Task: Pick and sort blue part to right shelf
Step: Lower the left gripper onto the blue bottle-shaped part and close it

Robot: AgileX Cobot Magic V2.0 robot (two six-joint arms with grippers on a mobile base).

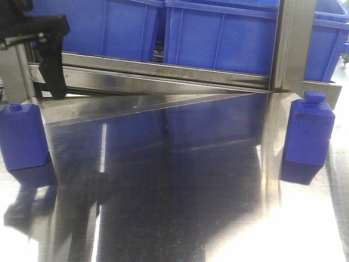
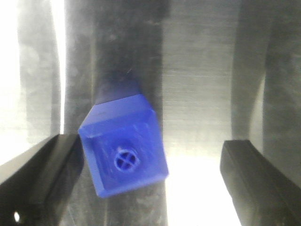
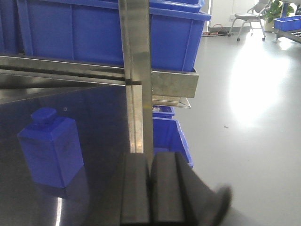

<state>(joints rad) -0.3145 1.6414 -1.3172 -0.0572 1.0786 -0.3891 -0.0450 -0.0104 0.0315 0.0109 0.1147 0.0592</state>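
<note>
Two blue bottle-shaped parts stand upright on the shiny steel tabletop: one at the left, one at the right. My left gripper hangs above the left part. In the left wrist view I look straight down on that part, capped top up. My left gripper is open, with the part between the fingers, nearer the left one and not gripped. My right gripper is shut and empty, with the right part to its left. The right shelf's steel rail carries blue crates.
A steel upright post rises at the table's back right, and also shows in the right wrist view. More blue crates sit low beyond the table's right edge, over grey floor. A chair stands far off.
</note>
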